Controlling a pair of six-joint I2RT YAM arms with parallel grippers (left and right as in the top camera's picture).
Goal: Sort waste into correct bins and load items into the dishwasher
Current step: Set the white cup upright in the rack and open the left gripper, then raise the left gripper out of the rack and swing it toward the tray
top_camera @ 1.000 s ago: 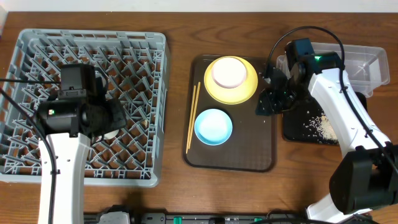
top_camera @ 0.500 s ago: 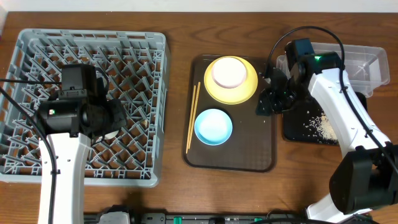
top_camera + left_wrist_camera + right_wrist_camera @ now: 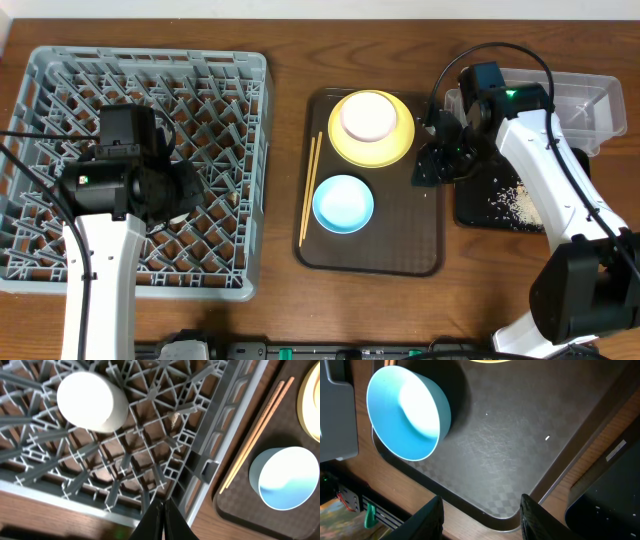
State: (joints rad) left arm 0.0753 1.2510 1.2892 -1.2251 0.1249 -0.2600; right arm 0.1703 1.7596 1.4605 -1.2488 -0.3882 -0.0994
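Reaching over the grey dish rack (image 3: 60, 80), the left arm bends down at the wrist, and the left gripper (image 3: 160, 515) has its two dark fingers pressed together with nothing between them. Beside it, inside the rack, sits the small white cup (image 3: 90, 400), smooth and round among the hard plastic pegs.

The right arm stretches across to the right edge of the brown tray (image 3: 400, 240). The right gripper (image 3: 481, 510) hangs above the tray's matte, finely patterned surface, fingers wide apart and holding nothing.

On this tray the thin wooden chopsticks (image 3: 310, 188) lie together along the left rim, their long axis running from the far side toward the near side, slightly slanted. Next to them sits the glossy light blue bowl (image 3: 343, 203). Behind it the white bowl (image 3: 368, 117) rests on the round yellow plate (image 3: 372, 150).

Whitish rice scraps (image 3: 512, 200) lie scattered in the shallow black tray (image 3: 480, 210).
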